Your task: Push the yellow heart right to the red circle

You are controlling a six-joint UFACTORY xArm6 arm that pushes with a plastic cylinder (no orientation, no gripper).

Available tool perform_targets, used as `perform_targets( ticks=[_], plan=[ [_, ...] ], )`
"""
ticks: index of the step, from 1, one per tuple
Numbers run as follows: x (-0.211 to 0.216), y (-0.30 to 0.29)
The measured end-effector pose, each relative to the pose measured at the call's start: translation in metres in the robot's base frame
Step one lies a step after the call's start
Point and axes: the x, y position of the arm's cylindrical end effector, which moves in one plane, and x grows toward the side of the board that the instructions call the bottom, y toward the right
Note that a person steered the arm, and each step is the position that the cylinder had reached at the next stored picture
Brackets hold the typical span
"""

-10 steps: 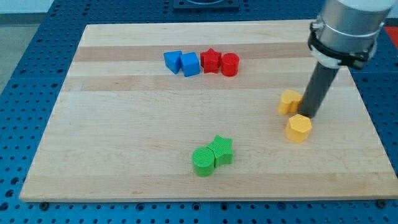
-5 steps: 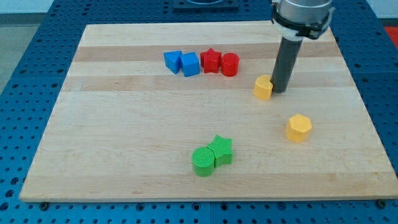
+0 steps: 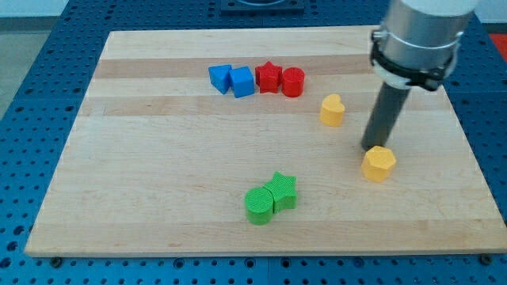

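Observation:
The yellow heart (image 3: 332, 110) lies on the wooden board, to the right of and a little below the red circle (image 3: 293, 81), with a gap between them. My tip (image 3: 371, 147) is down on the board to the lower right of the heart, apart from it. It stands just above the yellow hexagon (image 3: 379, 163), close to it or touching its upper left edge.
A red star (image 3: 269, 77) touches the red circle's left side. Two blue blocks (image 3: 231, 80) sit left of the star. A green circle (image 3: 258, 205) and a green star (image 3: 282, 191) sit together at the view's bottom middle. The board's right edge (image 3: 463, 134) is near.
The heart was pushed up and to the left toward the red circle. My tip then left the heart and moved down and right to the yellow hexagon.

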Motion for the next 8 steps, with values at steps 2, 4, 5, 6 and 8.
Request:
perform_targets(
  ticks=[2, 4, 5, 6, 8],
  plan=[
    [-0.042, -0.019],
    [-0.073, -0.011],
    [-0.073, -0.018],
    [-0.069, -0.020],
    [-0.069, -0.041]
  ],
)
